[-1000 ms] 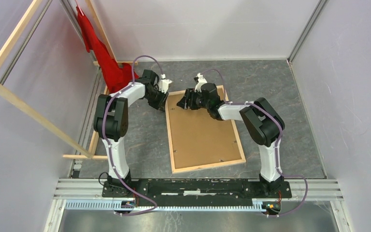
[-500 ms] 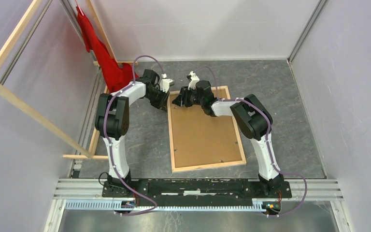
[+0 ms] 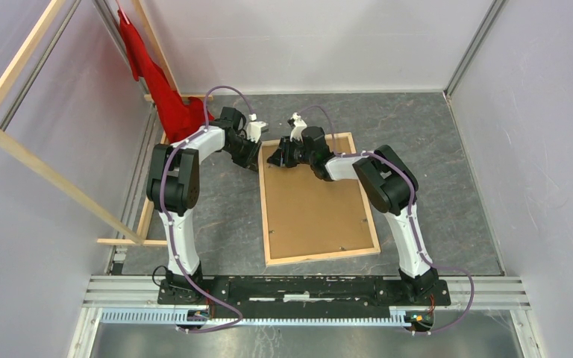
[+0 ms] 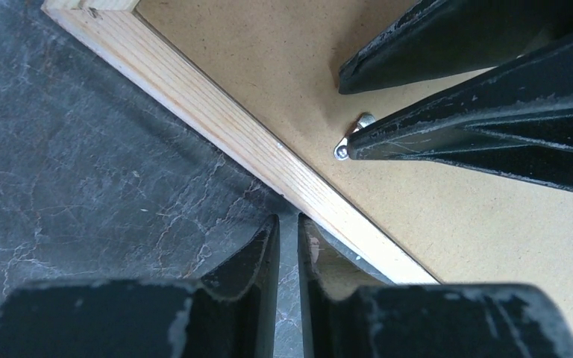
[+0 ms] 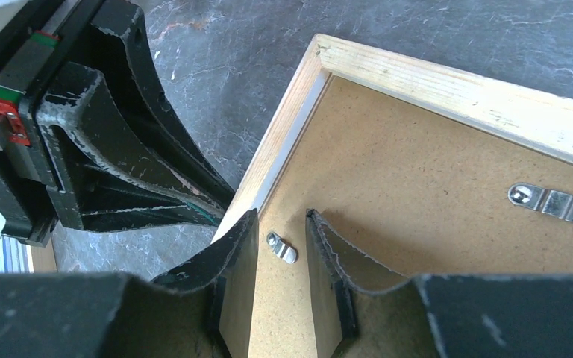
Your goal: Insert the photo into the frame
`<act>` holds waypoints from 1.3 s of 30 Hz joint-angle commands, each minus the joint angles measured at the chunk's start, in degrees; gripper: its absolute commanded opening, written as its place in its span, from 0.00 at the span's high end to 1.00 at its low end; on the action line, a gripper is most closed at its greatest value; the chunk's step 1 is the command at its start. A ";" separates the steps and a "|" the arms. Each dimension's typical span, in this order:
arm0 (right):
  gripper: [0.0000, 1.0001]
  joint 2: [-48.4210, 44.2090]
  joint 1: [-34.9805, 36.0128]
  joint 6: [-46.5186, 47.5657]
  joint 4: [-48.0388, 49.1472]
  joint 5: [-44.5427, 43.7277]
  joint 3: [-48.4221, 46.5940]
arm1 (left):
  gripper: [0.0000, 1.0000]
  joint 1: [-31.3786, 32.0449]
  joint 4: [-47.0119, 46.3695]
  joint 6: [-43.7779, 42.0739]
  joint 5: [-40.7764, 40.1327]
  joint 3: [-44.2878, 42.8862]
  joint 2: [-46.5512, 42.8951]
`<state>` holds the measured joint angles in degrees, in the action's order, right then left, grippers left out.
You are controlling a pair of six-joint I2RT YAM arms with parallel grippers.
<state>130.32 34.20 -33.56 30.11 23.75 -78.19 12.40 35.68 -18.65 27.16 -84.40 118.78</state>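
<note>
The frame [image 3: 321, 256] lies face down, its pale wood back up, on the grey table, a brown backing board [image 3: 313, 201] inside it. The photo is hidden. My right gripper [image 5: 281, 216] hovers over the board at the frame's far left corner, open, its fingers either side of a small metal turn clip [image 5: 282, 247] without touching it. My left gripper [image 4: 289, 221] is just outside the left rail [image 4: 216, 112], over the table, its jaws a narrow slit apart with nothing between. The right fingers [image 4: 492, 142] show opposite it.
A second metal clip [image 5: 554, 201] sits on the board by the far rail. A red cloth [image 3: 157, 82] hangs at the back left beside long wooden beams [image 3: 37, 164]. Grey walls close in both sides.
My right gripper has moved left to the frame's far left corner and its jaws have narrowed around the clip. The left jaws have closed a little.
</note>
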 commanded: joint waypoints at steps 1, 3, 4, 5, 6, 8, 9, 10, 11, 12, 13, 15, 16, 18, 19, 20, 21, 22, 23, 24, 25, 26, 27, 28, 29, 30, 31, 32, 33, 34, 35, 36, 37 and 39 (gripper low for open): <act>0.64 0.57 0.78 0.38 1.54 1.21 -0.70 | 0.78 -0.10 -1.12 2.18 -0.01 0.24 0.72; 0.65 0.10 0.99 0.47 1.62 1.21 -0.09 | 0.78 -0.10 -1.18 2.23 -0.04 0.29 0.68; 0.65 -0.13 1.09 0.47 1.70 1.15 0.20 | 0.78 -0.10 -1.32 2.29 -0.18 0.35 0.61; 0.65 -0.35 1.17 0.49 1.71 1.14 0.31 | 0.78 -0.10 -1.47 2.38 -0.18 0.36 0.50; 0.65 -0.49 1.28 0.60 1.50 1.08 0.31 | 0.78 -0.10 -1.52 2.42 -0.26 0.41 0.46; 0.65 -0.82 1.43 0.77 1.17 0.97 0.32 | 0.78 -0.06 -1.54 2.50 -0.13 0.31 0.37; 0.65 -0.93 1.50 0.84 0.78 0.86 0.32 | 0.78 -0.09 -1.57 2.49 -0.20 0.29 0.33; 0.65 -1.18 1.57 0.97 0.59 0.76 0.36 | 0.78 -0.10 -1.58 2.52 -0.26 0.26 0.31; 0.65 -1.37 1.58 1.05 0.40 0.59 0.62 | 0.79 -0.10 -1.58 2.49 -0.26 0.21 0.35; 0.65 -1.62 1.70 1.15 0.31 0.42 0.85 | 0.79 -0.08 -1.58 2.52 -0.26 0.24 0.35; 0.65 -1.90 1.71 1.15 0.30 0.36 1.16 | 0.79 -0.10 -1.58 2.49 -0.32 0.21 0.32; 0.66 -2.28 1.74 1.17 0.13 0.27 1.66 | 0.79 -0.10 -1.58 2.48 -0.50 0.16 0.45; 0.66 -2.54 1.82 1.19 0.21 0.29 2.17 | 0.79 -0.10 -1.58 2.51 -0.63 0.15 0.48; 0.66 -3.19 1.84 1.27 0.36 -0.01 3.22 | 0.79 -0.10 -1.56 2.40 -0.78 0.28 0.49; 0.67 -3.46 1.85 1.27 0.54 -0.13 3.79 | 0.79 -0.10 -1.62 2.44 -0.81 0.33 0.49; 0.67 -3.79 1.87 1.19 0.81 -0.12 4.40 | 0.79 -0.10 -1.66 2.47 -0.80 0.39 0.49; 0.67 -4.00 1.97 1.13 1.12 -0.24 4.89 | 0.79 -0.10 -1.67 2.40 -0.84 0.40 0.53; 0.67 -4.19 1.98 1.10 1.31 -0.29 5.35 | 0.79 -0.10 -1.71 2.44 -0.81 0.40 0.49; 0.67 -4.35 2.05 1.03 1.43 -0.28 5.65 | 0.79 -0.10 -1.68 2.52 -0.84 0.45 0.49; 0.67 -4.38 2.04 0.91 1.66 -0.29 5.84 | 0.79 -0.08 -1.67 2.42 -0.80 0.46 0.51; 0.67 -4.33 2.09 0.80 1.71 -0.24 5.77 | 0.79 -0.07 -1.69 2.48 -0.81 0.41 0.49; 0.67 -4.24 2.18 0.71 1.71 -0.18 5.69 | 0.79 -0.04 -1.75 2.41 -0.86 0.45 0.42; 0.67 -4.12 2.23 0.67 1.71 -0.07 5.47 | 0.79 -0.05 -1.67 2.40 -0.93 0.42 0.46; 0.67 -3.90 2.36 0.66 1.66 -0.02 5.15 | 0.79 -0.05 -1.74 2.40 -1.01 0.43 0.34; 0.68 -3.65 2.33 0.66 1.62 -0.02 4.75 | 0.79 -0.09 -1.73 2.34 -0.99 0.41 0.24; 0.67 -3.38 2.45 0.59 1.51 0.04 4.36 | 0.79 -0.08 -1.74 2.37 -0.98 0.42 0.29; 0.67 -2.99 2.44 0.46 1.45 0.15 3.90 | 0.79 -0.10 -1.72 2.31 -1.01 0.36 0.23; 0.68 -2.71 2.43 0.30 1.36 0.27 3.40 | 0.79 -0.10 -1.66 2.37 -0.99 0.32 0.22; 0.68 -2.36 2.52 0.21 1.36 0.38 3.16 | 0.79 -0.06 -1.70 2.44 -0.90 0.28 0.27; 0.68 -2.18 2.49 -0.07 1.36 0.56 2.93 | 0.79 -0.02 -1.67 2.50 -0.86 0.22 0.29; 0.68 -2.08 2.49 -0.29 1.49 0.75 2.81 | 0.80 -0.03 -1.71 2.49 -0.84 0.12 0.35; 0.68 -2.01 2.55 -0.38 1.68 1.01 2.78 | 0.80 -0.05 -1.65 2.53 -0.80 0.04 0.32; 0.68 -1.92 2.61 -0.37 1.70 0.99 2.70 | 0.80 -0.02 -1.67 2.49 -0.74 -0.03 0.31; 0.68 -1.78 2.75 -0.46 1.71 0.97 2.62 | 0.80 0.01 -1.67 2.48 -0.63 -0.19 0.38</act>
<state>127.87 36.38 -33.76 31.59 23.99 -73.69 12.40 35.38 -17.61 26.92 -84.36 118.78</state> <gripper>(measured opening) 0.322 0.207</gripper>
